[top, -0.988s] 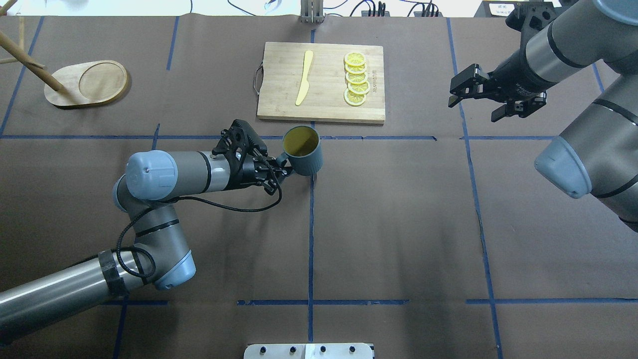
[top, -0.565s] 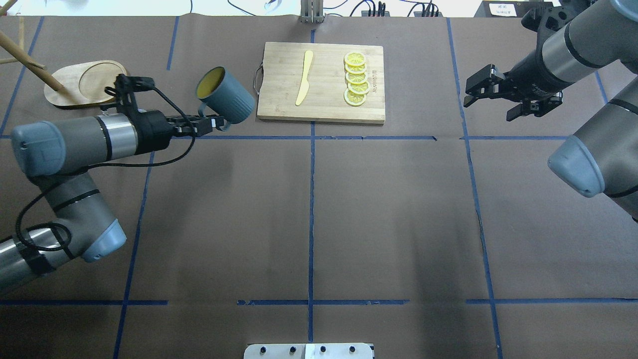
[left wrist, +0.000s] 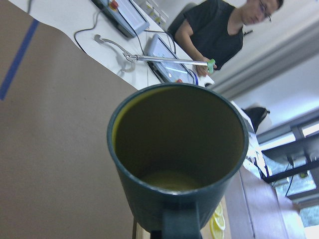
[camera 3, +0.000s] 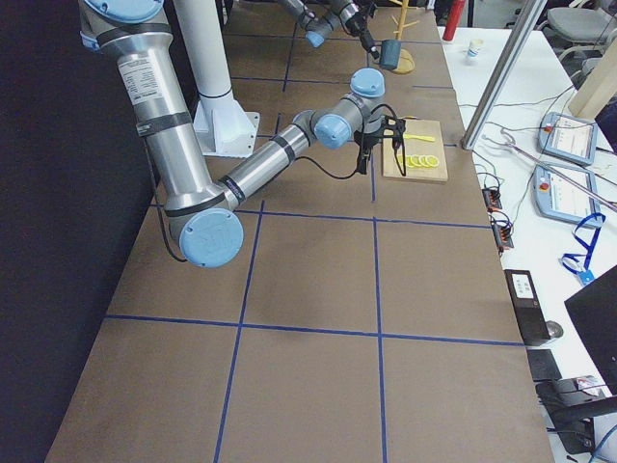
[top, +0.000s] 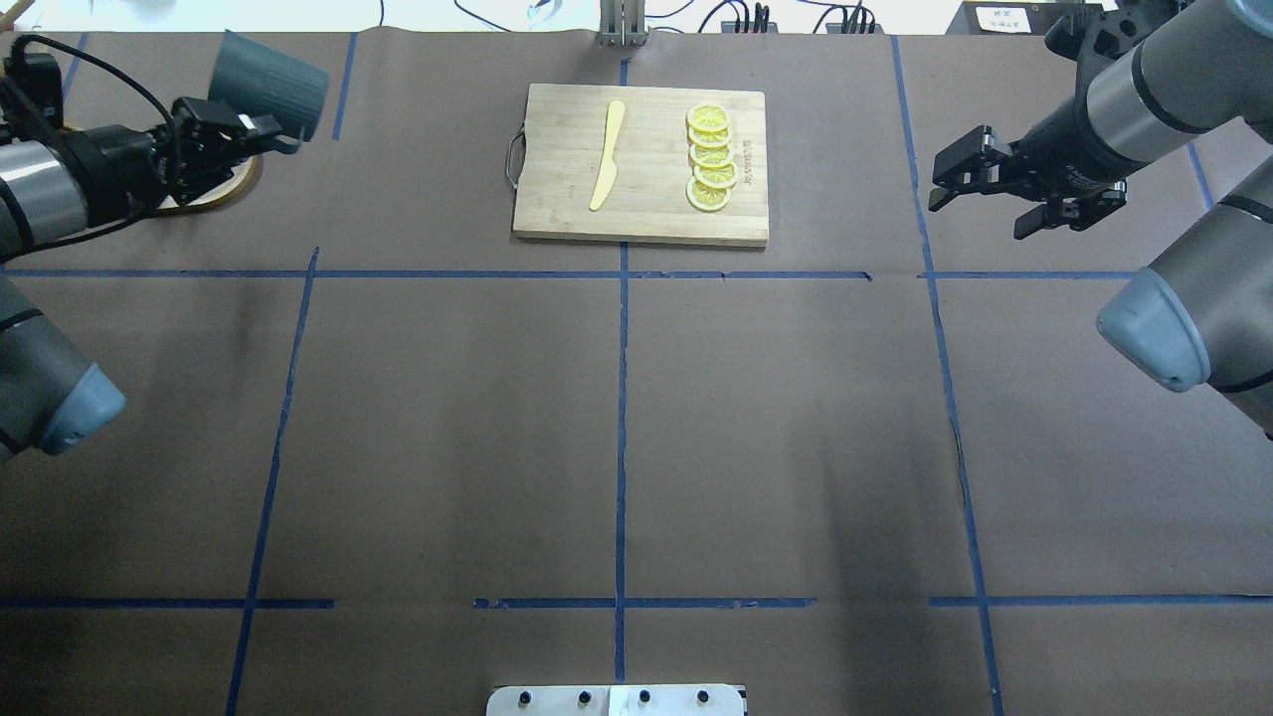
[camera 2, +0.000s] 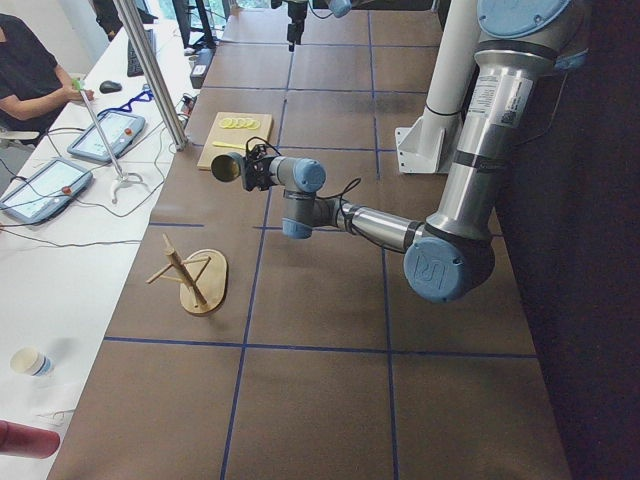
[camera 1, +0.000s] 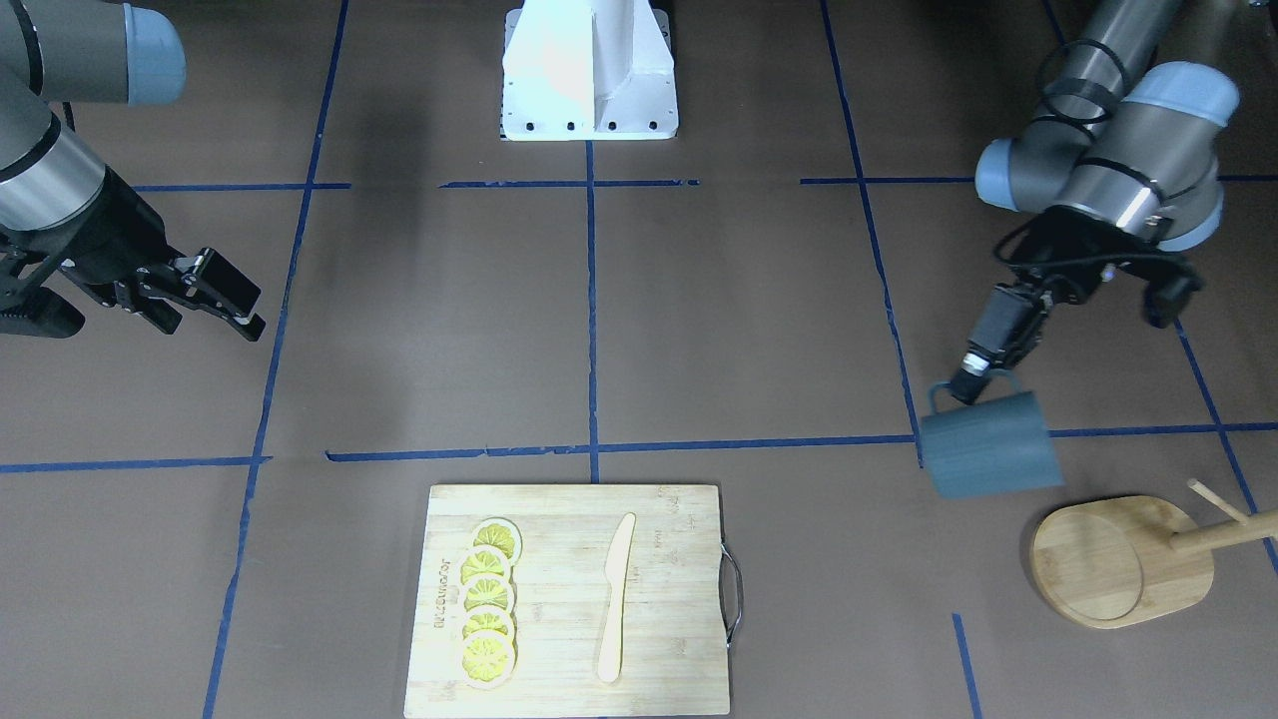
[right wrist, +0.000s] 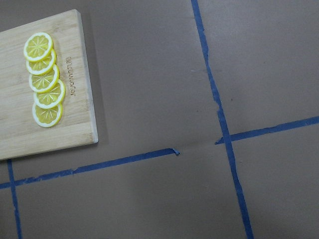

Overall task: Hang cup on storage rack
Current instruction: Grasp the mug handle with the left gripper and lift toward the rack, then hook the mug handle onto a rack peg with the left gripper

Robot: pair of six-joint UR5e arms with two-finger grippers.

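The cup (top: 269, 85) is a dark grey-teal mug with a yellow interior (left wrist: 177, 139). It hangs in the air, tipped on its side, with its mouth toward the table's left end. My left gripper (top: 261, 131) is shut on its handle; in the front view the gripper (camera 1: 966, 384) holds the cup (camera 1: 988, 449) just beside the storage rack's oval bamboo base (camera 1: 1093, 564). The rack's post and pegs (camera 1: 1223, 529) lean away from the cup, which touches neither. In the overhead view the arm hides most of the rack's base (top: 227, 191). My right gripper (top: 977, 217) is open and empty at the far right.
A bamboo cutting board (top: 557, 169) with a yellow knife (top: 607, 154) and several lemon slices (top: 711, 159) lies at the table's far middle. The robot's white base (camera 1: 589, 70) stands at the near edge. An operator (camera 2: 25, 75) sits at a side table with tablets.
My left gripper lifted the cup from the table's middle, carried it left and away to beside the rack, and tipped it onto its side. My right arm drew back slightly to the right.
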